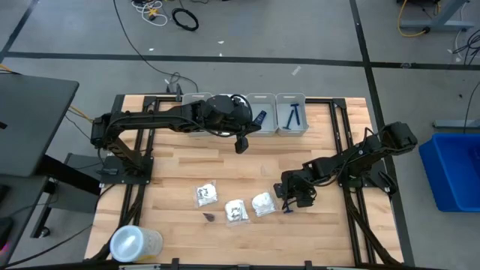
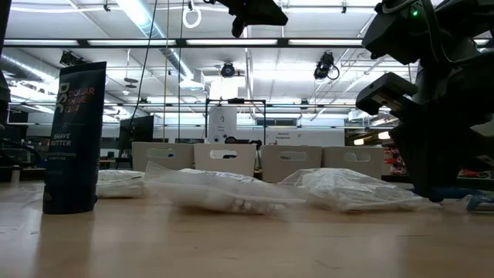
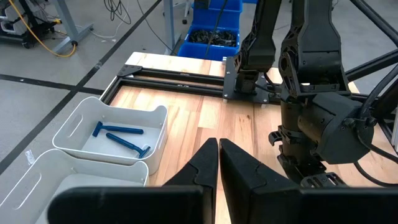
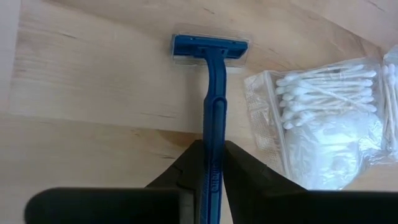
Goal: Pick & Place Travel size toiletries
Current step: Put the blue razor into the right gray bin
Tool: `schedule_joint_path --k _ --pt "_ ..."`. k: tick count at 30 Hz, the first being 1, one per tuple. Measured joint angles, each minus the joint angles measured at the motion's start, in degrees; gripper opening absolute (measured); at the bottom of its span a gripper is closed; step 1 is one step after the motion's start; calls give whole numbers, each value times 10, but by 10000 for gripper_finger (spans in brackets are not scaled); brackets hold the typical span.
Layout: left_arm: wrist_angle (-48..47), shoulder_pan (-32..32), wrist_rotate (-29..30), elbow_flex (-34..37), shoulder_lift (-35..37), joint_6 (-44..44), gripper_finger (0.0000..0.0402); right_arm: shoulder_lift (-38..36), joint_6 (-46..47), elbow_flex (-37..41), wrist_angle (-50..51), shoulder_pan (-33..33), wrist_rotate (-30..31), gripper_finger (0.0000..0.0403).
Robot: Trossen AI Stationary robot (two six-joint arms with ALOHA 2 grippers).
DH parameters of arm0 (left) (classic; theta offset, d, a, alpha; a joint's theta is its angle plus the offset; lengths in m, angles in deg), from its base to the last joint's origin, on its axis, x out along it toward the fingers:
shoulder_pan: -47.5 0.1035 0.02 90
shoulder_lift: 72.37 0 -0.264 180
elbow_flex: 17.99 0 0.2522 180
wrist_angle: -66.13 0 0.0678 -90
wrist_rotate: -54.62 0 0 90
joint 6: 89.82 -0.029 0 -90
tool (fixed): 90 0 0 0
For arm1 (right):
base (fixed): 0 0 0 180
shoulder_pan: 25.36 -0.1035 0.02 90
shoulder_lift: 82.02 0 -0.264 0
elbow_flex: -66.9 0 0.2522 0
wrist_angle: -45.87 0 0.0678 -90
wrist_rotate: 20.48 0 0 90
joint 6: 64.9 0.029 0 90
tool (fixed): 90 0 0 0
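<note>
- Thin blue T-shaped plastic razor (image 4: 213, 87), clear cap on its head, lies flat on the pale wooden counter (image 4: 93, 81); its handle sits between the fingers of the right pincer (image 4: 210, 163), which is clamped narrow on it.
- Just beside the razor head: a clear crinkly packet of white cotton swabs (image 4: 317, 93), close but apart from the handle.
- High view: right pincer (image 1: 289, 204) is low at the counter, next to the row of three white packets (image 1: 235, 211); a small dark oval item (image 1: 209, 217) lies near those packets.
- Far from the razor, along the counter's back edge, a row of grey and white rectangular plastic bins (image 1: 291, 112); one bin (image 3: 74, 127) already holds two blue razors (image 3: 121, 137).
- Left pincer (image 3: 219, 155) hangs over the counter by the bins, fingers closed together, holding nothing.
- A dark tall tube (image 2: 73, 139) stands by the white packets, well apart from the razor.
- Risk: the grip is around the handle's middle, so the head-heavy razor could pivot or droop on lift and slip out.
- Risk: the razor head may snag the swab packet and drag it along.
- Risk: the carry to the bins passes near the left arm; a clash is possible if it waits there.
</note>
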Motion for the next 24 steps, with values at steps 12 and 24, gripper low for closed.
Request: schedule_joint_path --k 12,24 --pt "0 0 0 0 0 3 25 -2 0 0 -25 0 25 52" --pt "0 0 0 0 0 2 25 -40 32 0 -20 0 25 49"
